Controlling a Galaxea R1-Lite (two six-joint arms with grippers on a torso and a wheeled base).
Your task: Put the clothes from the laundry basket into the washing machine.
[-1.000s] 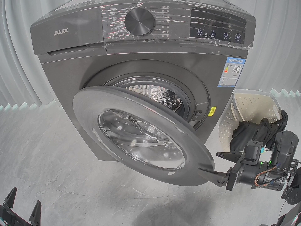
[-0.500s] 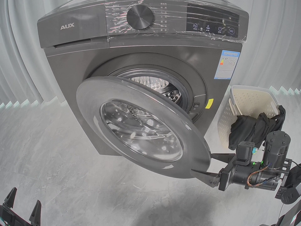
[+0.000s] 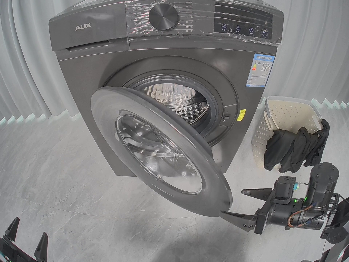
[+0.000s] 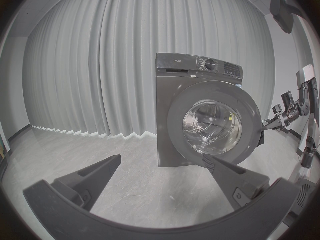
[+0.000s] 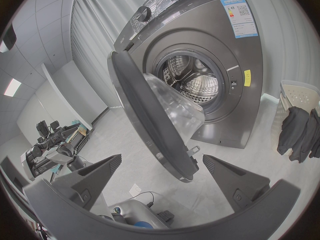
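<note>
Washing machine [image 3: 163, 91]: its door [image 3: 160, 150] hangs wide open, likely so the clothes can go into the drum [image 3: 178, 99].
Right claw [image 3: 243, 205]: spread wide at the door's free edge, in front of the washing machine. It is probably there to swing the door. I cannot tell if it touches.
Left claw [image 3: 28, 233]: spread, holding nothing, low and well away from the washing machine.
Clothes [image 3: 294, 146]: dark, in the laundry basket [image 3: 291, 110] just beside the washing machine, on the latch side.
Which way: they hang over the basket's front rim, long way pointing down.
</note>
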